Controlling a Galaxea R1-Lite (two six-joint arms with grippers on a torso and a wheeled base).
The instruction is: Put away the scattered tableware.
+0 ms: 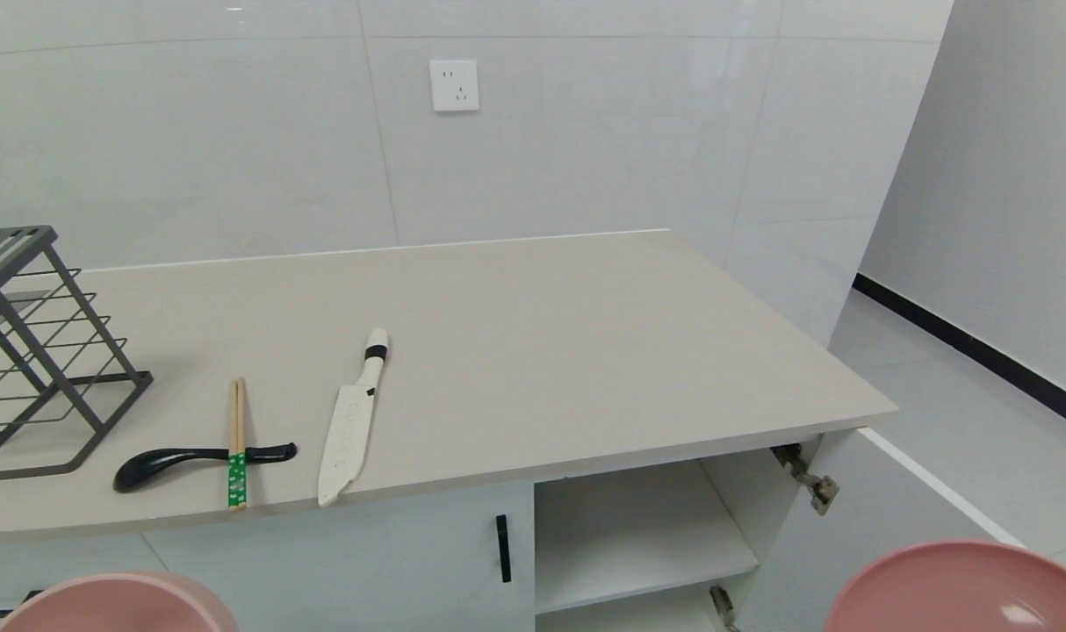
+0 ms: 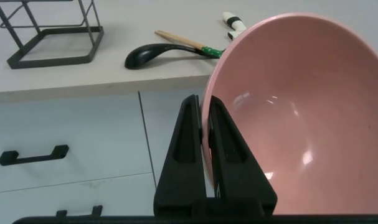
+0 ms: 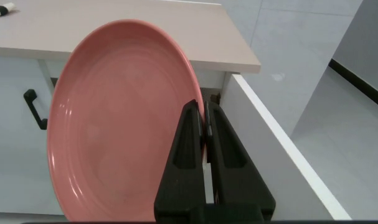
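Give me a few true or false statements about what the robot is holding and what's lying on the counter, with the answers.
1. The left end effector is shut on the rim of a pink bowl. True.
2. The right end effector is empty. False: it is shut on a pink plate.
3. The chopsticks lie across the black spoon. True.
4. The knife sits in the rack. False: it lies flat on the counter, right of the chopsticks.
5. The cabinet door at the right is closed. False: it stands open, showing a shelf.
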